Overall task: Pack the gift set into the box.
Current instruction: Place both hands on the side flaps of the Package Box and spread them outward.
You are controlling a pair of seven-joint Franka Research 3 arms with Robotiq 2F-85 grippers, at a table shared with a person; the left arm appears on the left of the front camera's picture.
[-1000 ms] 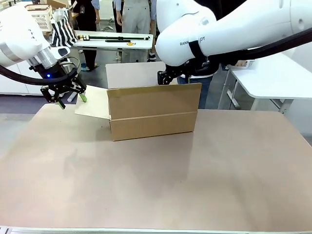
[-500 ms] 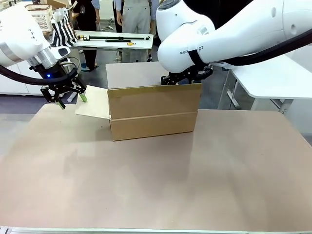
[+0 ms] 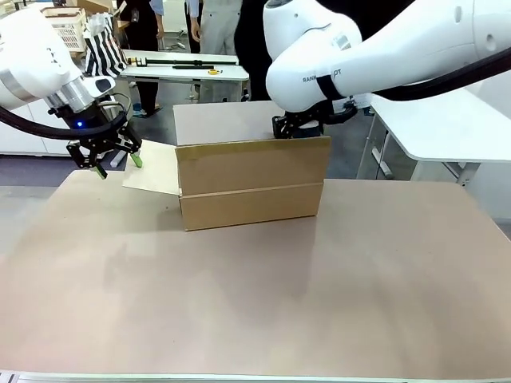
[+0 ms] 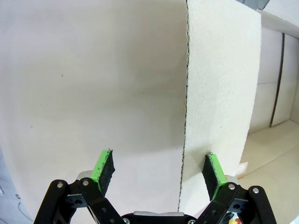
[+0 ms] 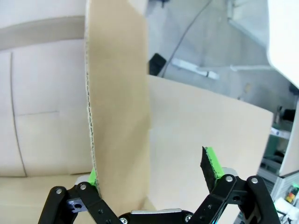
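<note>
The box (image 3: 251, 183), a brown cardboard carton, stands at the table's far middle with its flaps open. Its left flap (image 3: 153, 167) lies spread outward and a far flap (image 3: 219, 121) leans back. My left gripper (image 3: 108, 155) hangs open at that left flap's outer edge. In the left wrist view the flap's edge (image 4: 184, 116) runs between the fingers (image 4: 103, 165) of the left gripper (image 4: 158, 170). My right gripper (image 3: 299, 128) sits behind the box's far right top edge. It (image 5: 152, 172) is open, with an upright cardboard flap (image 5: 117, 116) between its fingers. The gift set is out of view.
The tan table (image 3: 255, 303) has free room in front of the box. A white table (image 3: 447, 128) stands at the right. Behind are a work table (image 3: 184, 65) with tools, a white lattice basket (image 3: 68, 28), a striped bag (image 3: 104, 48) and standing people.
My right arm has shifted rightward along the box's far side, its gripper now nearer the far right corner. The left arm and the box have not moved.
</note>
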